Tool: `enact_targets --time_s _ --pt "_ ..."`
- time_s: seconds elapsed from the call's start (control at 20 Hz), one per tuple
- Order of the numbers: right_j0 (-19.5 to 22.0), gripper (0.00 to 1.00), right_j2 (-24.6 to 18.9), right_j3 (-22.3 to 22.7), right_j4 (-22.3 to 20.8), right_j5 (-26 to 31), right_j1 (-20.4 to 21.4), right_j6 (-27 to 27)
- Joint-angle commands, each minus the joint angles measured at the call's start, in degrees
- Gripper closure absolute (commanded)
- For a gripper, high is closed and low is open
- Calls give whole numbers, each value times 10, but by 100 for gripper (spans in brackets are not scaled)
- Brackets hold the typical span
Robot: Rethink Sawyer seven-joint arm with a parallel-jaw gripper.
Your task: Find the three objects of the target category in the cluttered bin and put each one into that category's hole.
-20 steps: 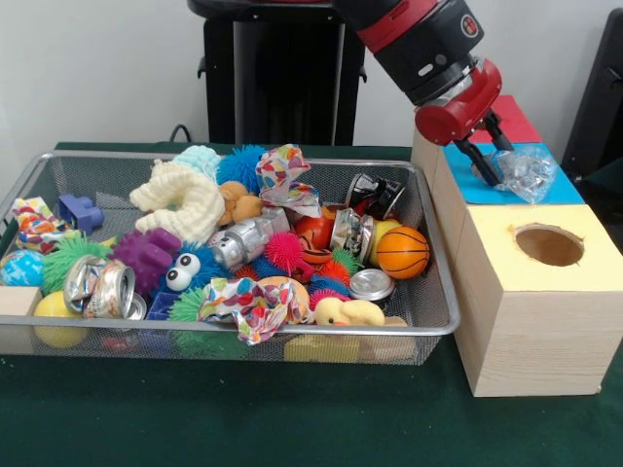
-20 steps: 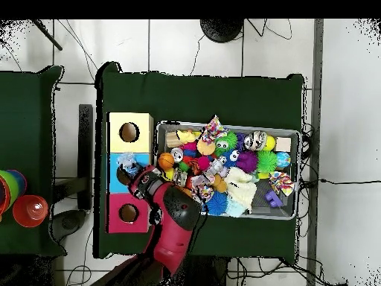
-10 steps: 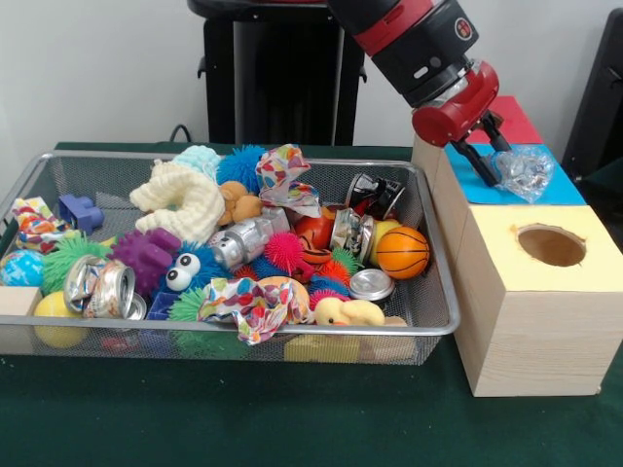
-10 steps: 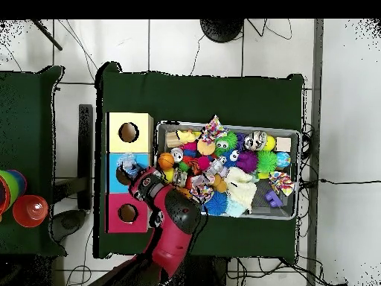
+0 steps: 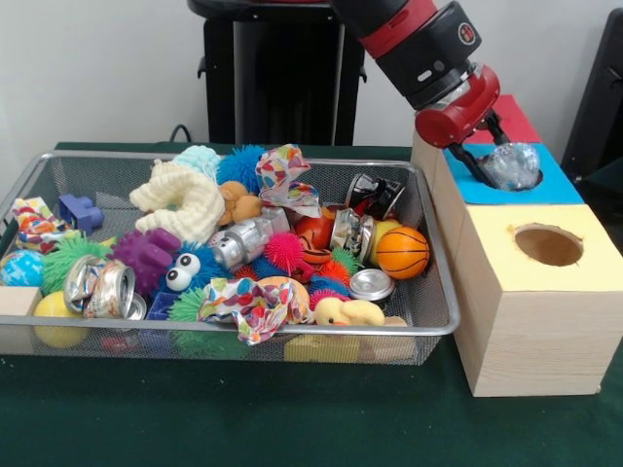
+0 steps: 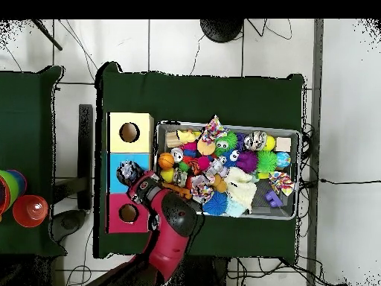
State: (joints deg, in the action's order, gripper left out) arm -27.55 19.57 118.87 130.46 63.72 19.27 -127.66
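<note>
My gripper hangs over the blue-topped box, shut on a crumpled clear plastic wad. The wad sits low over the blue top, about where that box's hole lies; the hole itself is hidden beneath it. From overhead, the gripper and the plastic wad lie over the blue box. The wire bin to the left is packed with toys, crushed cans, patterned wrappers and spiky balls.
A yellow-topped box with a round hole stands in front of the blue one; a red-topped box is behind it. A small basketball and a rubber duck lie near the bin's right end. Stacked cups rest on a side table.
The plastic wad has shifted left and settled lower onto the blue box top, closer in to the gripper. The arm dipped back down after a slight lift.
</note>
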Motion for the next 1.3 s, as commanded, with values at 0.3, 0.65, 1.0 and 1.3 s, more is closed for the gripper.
enact_targets --time_s 0.3,0.65,1.0,1.3 --pt "6 0 -22 0 -18 -7 -9 121" --pt "1 0 11 11 -90 -29 42 55" --pt "12 0 79 -10 -283 -64 112 -98" --pt "43 0 109 -46 -405 -53 140 -193"
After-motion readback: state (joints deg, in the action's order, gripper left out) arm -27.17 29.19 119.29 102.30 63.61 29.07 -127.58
